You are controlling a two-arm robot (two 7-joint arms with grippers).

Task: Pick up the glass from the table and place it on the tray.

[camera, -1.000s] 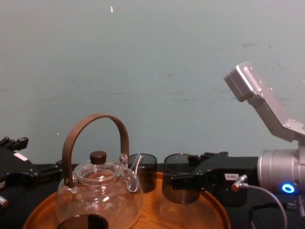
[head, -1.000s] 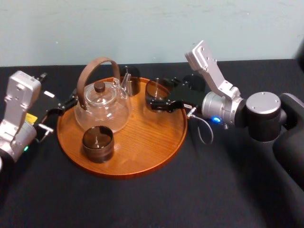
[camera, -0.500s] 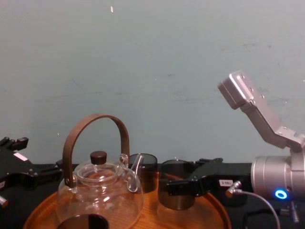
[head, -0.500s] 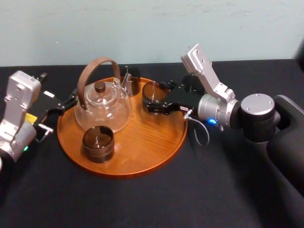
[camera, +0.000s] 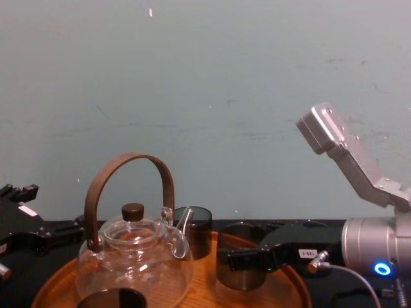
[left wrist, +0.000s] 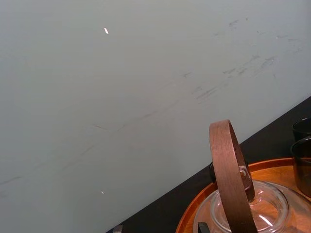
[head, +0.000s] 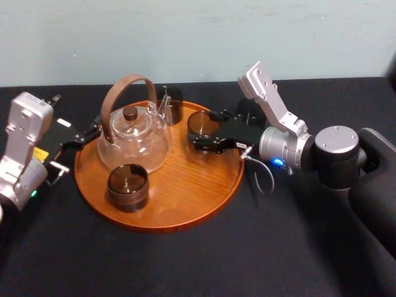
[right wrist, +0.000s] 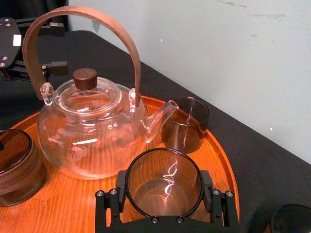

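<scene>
The glass (head: 202,125), a smoky dark tumbler, stands upright between the fingers of my right gripper (head: 201,135), which is shut on it. It sits low at the back right of the round wooden tray (head: 185,198), beside the teapot's spout; whether its base touches the wood I cannot tell. From the right wrist, the glass (right wrist: 163,182) has a black finger (right wrist: 109,201) pressed on each side. From the chest, the glass (camera: 234,269) is down at the level of the tray's rim (camera: 292,282). My left gripper (head: 83,137) is parked by the tray's left edge.
A glass teapot (head: 133,139) with a brown hoop handle fills the tray's back left. One dark glass (head: 127,185) stands at the tray's front left, another (head: 170,108) behind the spout. On the black table (head: 247,260), one more dark glass (right wrist: 291,218) stands beyond the tray's right rim.
My right gripper has brought the glass down over the tray, from above the rim to near the wood. The left arm has not moved.
</scene>
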